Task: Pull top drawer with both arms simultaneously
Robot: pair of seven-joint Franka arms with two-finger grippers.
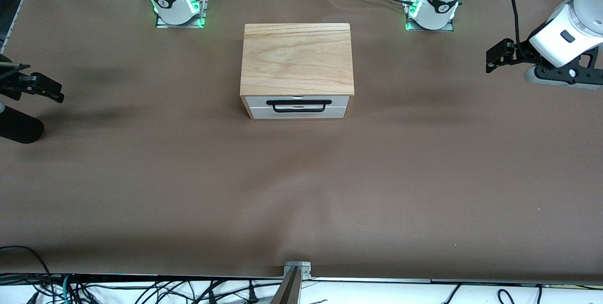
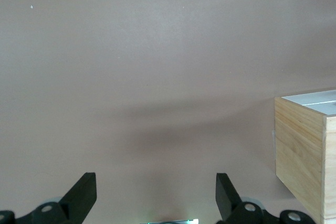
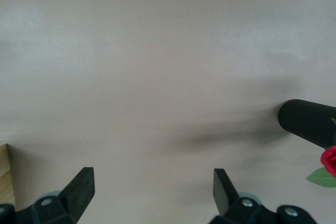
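Bare brown table [image 1: 301, 186] lies nearest us. Farther up sits the wooden box [image 1: 297, 56], its top drawer [image 1: 298, 107] closed, handle [image 1: 297, 105] facing the camera so both arms can reach it. Our left gripper [image 1: 494, 61] and right gripper [image 1: 44, 88] hang wide open at their own table ends, holding nothing.

Grainy oak-look wooden box [image 1: 297, 58], smooth white top drawer [image 1: 298, 107], matt brown table [image 1: 301, 186].

A brown paper-like sheet [image 1: 301, 176] covers the table. A black ribbed cylinder [image 1: 19, 127] lies at the right arm's end, beside a red rose with green leaf [image 3: 328, 167].
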